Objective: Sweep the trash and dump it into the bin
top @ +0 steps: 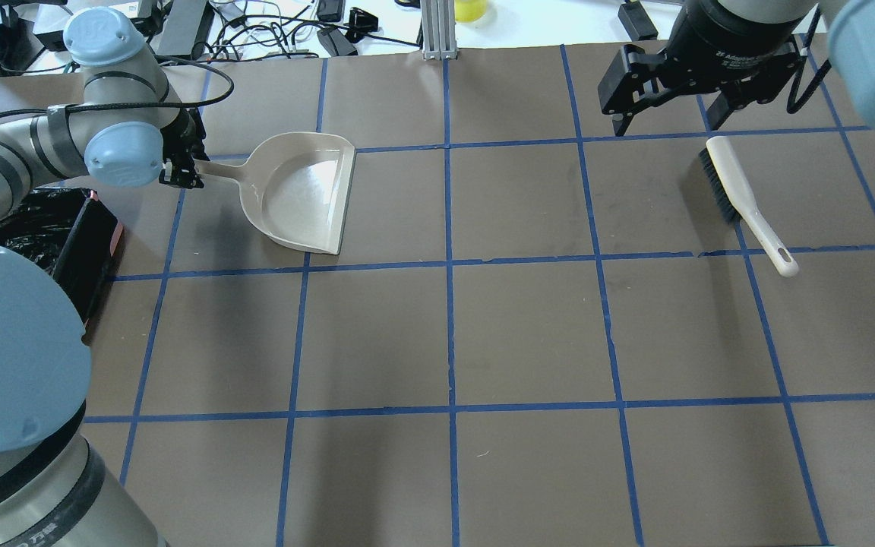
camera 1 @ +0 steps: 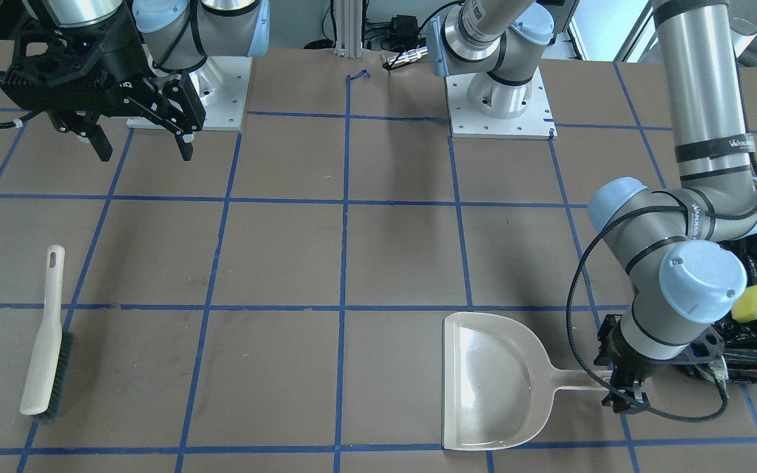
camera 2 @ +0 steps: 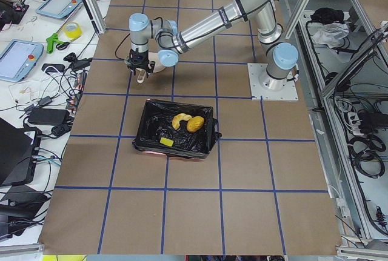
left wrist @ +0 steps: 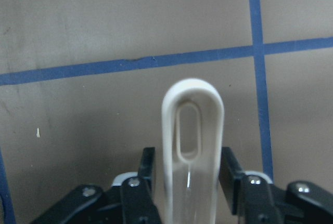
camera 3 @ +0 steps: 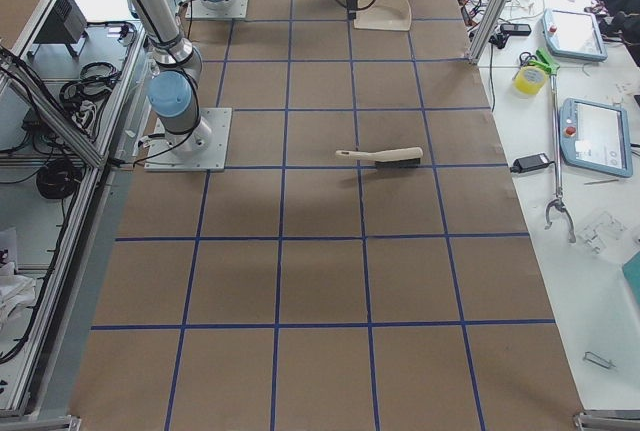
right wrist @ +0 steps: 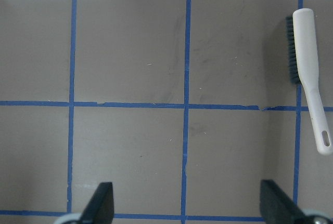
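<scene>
Left gripper [top: 184, 170] straddles the flat beige plastic dustpan's handle; right gripper [camera 1: 146, 155] gapes wide above the counter [top: 529, 334]. Beside the left gripper, the rectangular black-bag-lined bin [camera 2: 147, 129] holds the golden-yellow bread lump [camera 2: 195, 124], tan croissant [camera 2: 180, 120] and yellow sponge block [camera 2: 166, 142].

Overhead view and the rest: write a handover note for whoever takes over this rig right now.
Left gripper: straddles the handle of the empty beige plastic dustpan, flat on the table; grip unclear.
Right gripper: open, empty, above the table near the beige dark-bristled brush lying flat.
Golden-yellow bread piece, tan croissant, yellow-green sponge block: all inside the black-bag-lined bin.
Done: sweeping, dumping.
Remaining: probably just letting go and retracting.
</scene>
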